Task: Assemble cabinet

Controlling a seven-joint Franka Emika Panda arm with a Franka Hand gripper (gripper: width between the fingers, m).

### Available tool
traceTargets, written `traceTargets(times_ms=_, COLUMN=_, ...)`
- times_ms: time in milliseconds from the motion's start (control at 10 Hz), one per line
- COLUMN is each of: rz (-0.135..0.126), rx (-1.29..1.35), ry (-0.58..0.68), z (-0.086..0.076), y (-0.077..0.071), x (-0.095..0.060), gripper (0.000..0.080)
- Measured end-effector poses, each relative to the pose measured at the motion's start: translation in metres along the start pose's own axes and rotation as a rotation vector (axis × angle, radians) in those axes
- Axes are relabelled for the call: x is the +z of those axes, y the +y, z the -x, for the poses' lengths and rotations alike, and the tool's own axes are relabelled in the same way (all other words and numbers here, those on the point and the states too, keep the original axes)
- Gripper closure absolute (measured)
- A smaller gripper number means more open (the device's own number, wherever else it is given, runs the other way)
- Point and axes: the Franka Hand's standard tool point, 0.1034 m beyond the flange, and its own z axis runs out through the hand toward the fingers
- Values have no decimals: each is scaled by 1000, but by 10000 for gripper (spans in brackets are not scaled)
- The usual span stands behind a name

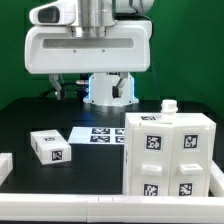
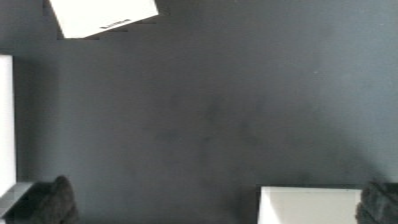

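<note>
The cabinet (image 1: 168, 155), a big white boxy body with black-and-white tags on its faces and a small knob on top, stands at the front on the exterior view's right. My gripper (image 1: 95, 89) hangs high above the front part of the table, close to the cabinet. In the wrist view the gripper (image 2: 214, 205) is open, its dark fingertips (image 2: 43, 202) far apart at the two edges and nothing held. A plain white piece (image 2: 320, 205) lies on the table below, close to one finger; I cannot tell which part it is.
A small white tagged block (image 1: 50, 146) lies on the exterior view's left. The marker board (image 1: 103, 134) lies flat at the centre of the black table. Another white piece (image 1: 4, 165) shows at the far left edge. The wrist view shows a white corner (image 2: 107, 15) and a white strip (image 2: 6, 110).
</note>
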Motion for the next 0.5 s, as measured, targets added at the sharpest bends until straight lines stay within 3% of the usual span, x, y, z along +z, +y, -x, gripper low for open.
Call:
traceTargets(times_ms=200, rz=-7, rx=-56, ry=26, z=25, y=29, x=21, gripper=2)
traceTargets(times_ms=500, rz=-11, rx=-48, ry=22, z=26, y=30, x=23, gripper=2)
